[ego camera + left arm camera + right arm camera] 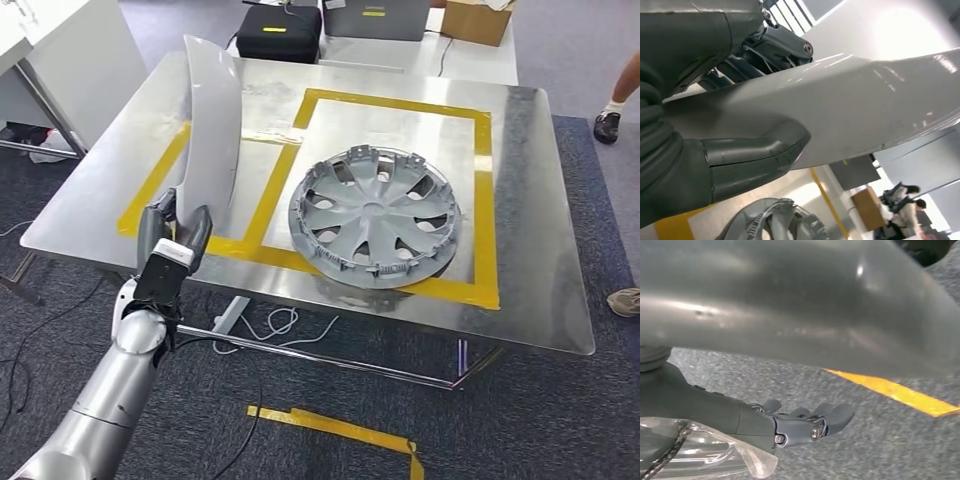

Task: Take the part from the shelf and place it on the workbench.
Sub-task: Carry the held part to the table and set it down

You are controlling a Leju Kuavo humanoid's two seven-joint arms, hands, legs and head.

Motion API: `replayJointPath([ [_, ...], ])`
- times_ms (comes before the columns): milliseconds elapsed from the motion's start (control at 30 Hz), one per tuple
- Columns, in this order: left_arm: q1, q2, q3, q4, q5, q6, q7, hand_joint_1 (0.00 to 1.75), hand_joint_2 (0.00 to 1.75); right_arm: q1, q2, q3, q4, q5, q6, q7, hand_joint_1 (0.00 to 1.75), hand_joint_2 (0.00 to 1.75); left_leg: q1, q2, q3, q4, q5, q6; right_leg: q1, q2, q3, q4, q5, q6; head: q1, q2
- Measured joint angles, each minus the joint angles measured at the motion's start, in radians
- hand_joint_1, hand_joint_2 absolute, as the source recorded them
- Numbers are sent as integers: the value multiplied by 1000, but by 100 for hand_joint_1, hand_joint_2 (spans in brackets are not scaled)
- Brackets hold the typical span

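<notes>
The part is a long, curved, silver-grey panel. My left hand grips its lower end and holds it nearly upright over the left yellow-taped rectangle of the metal workbench. In the left wrist view the panel lies between my thumb and the dark fingers. My right hand hangs over the grey carpet, its fingers stretched out with nothing in them.
A grey wheel cover lies inside the right yellow-taped square. Behind the bench stand a black case and a cardboard box. A person's feet are at the right edge. Cables and yellow floor tape lie below the bench.
</notes>
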Motion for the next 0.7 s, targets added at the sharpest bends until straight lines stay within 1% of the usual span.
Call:
replayJointPath([
  [33, -4, 0, 0, 14, -7, 7, 4, 175, 175, -1, 0, 0, 2, 1, -1, 0, 0, 0, 5, -1, -40, 49, -25, -5, -3, 7, 12, 0, -9, 0, 0, 0],
  [67, -8, 0, 0, 30, -15, 14, 7, 175, 175, -1, -1, 0, 4, 3, -1, 0, 0, 0, 10, -1, -71, 77, -42, -10, -5, 16, 26, 0, -19, 2, 0, 0],
  [100, -12, 0, 0, 44, -23, 19, 8, 175, 175, 0, -1, 0, 7, 4, -2, 0, 0, 0, 14, -1, -87, 71, -41, -14, -8, 24, 41, 0, -30, 4, 0, 0],
  [133, -18, 0, 0, 55, -29, 23, 9, 175, 175, 0, -2, 0, 9, 4, -3, 0, 0, 0, 18, -2, -88, 35, -14, -17, -12, 32, 57, 0, -41, 8, 0, 0],
  [167, -26, 0, 0, 66, -35, 27, 10, 175, 175, 1, -2, 0, 11, 4, -3, 0, 0, 0, 21, -4, -82, -21, 36, -20, -15, 39, 73, 0, -52, 14, 0, 0],
  [200, -35, 0, 0, 78, -40, 30, 11, 175, 175, 1, -3, 0, 14, 4, -3, 0, 0, 0, 24, -11, -77, -87, 95, -22, -17, 45, 86, 3, -65, 22, -2, 0],
  [233, -43, 0, 0, 92, -44, 33, 11, 175, 175, 0, -5, 0, 16, 4, -4, -1, 0, 0, 26, -17, -71, -134, 134, -22, -18, 51, 93, 4, -77, 30, -5, 0],
  [267, -48, -1, 0, 104, -49, 35, 12, 175, 175, 0, -6, 0, 19, 4, -4, -1, 0, 0, 25, -23, -68, -163, 161, -18, -19, 56, 95, 5, -88, 39, -6, 0],
  [300, -52, -2, -1, 115, -54, 37, 12, 175, 175, -1, -8, 0, 22, 5, -5, -1, 0, 0, 24, -26, -68, -176, 166, -11, -19, 59, 99, 8, -94, 49, -8, 0],
  [333, -56, -4, -1, 121, -60, 39, 13, 175, 175, -1, -9, 0, 24, 5, -6, -1, 0, 0, 23, -24, -62, -173, 158, -1, -20, 61, 102, 7, -98, 56, -8, 0],
  [367, -60, -6, -1, 124, -65, 41, 14, 175, 175, -1, -10, 0, 26, 5, -6, -1, 0, 0, 22, -23, -54, -178, 158, 8, -21, 56, 107, 9, -101, 61, -7, 0],
  [400, -65, -7, -1, 128, -70, 44, 16, 175, 175, -1, -12, 0, 27, 5, -6, -2, 0, 0, 22, -21, -43, -182, 153, 17, -22, 45, 108, 22, -106, 65, -6, 0],
  [433, -71, -8, -1, 131, -73, 46, 17, 175, 175, -3, -14, 0, 29, 5, -6, -3, 0, 0, 21, -20, -32, -184, 149, 25, -22, 33, 95, 47, -118, 67, -5, 0],
  [467, -76, -9, 0, 135, -75, 49, 18, 175, 175, -5, -16, 0, 31, 5, -6, -4, 0, 0, 19, -19, -23, -185, 144, 31, -21, 20, 67, 94, -136, 69, -5, 0],
  [500, -79, -10, 0, 140, -78, 51, 19, 175, 175, -7, -17, 0, 32, 5, -6, -5, 0, 0, 17, -19, -15, -185, 138, 35, -20, 12, 26, 156, -159, 70, -5, 0],
  [533, -80, -11, 0, 146, -83, 54, 19, 175, 175, -8, -18, 0, 34, 5, -6, -6, 0, 0, 14, -19, -9, -185, 131, 37, -18, 10, -19, 213, -180, 69, -4, 0],
  [567, -80, -12, -1, 152, -90, 57, 21, 175, 175, -9, -19, 0, 36, 5, -6, -6, 0, 0, 11, -19, -1, -184, 124, 39, -16, 9, -59, 253, -191, 68, -4, 0],
  [600, -80, -13, -1, 158, -99, 60, 24, 175, 175, -9, -19, 0, 38, 5, -6, -6, 0, 0, 8, -19, 9, -184, 114, 40, -14, 9, -85, 261, -185, 63, -4, 0],
  [633, -81, -13, -1, 165, -110, 63, 28, 175, 175, -9, -20, 0, 39, 5, -7, -6, 0, 0, 5, -19, 22, -184, 104, 41, -10, 9, -95, 234, -157, 57, -4, 0],
  [667, -82, -13, -1, 171, -123, 66, 35, 175, 175, -9, -20, 0, 41, 5, -7, -6, 0, 0, 2, -19, 36, -185, 93, 41, -5, 9, -92, 185, -110, 48, -4, 0],
  [700, -86, -13, -1, 180, -138, 68, 43, 175, 175, -9, -23, 0, 41, 5, -8, -6, 0, 0, -1, -19, 50, -185, 82, 41, 1, 8, -85, 131, -58, 37, -6, 0],
])
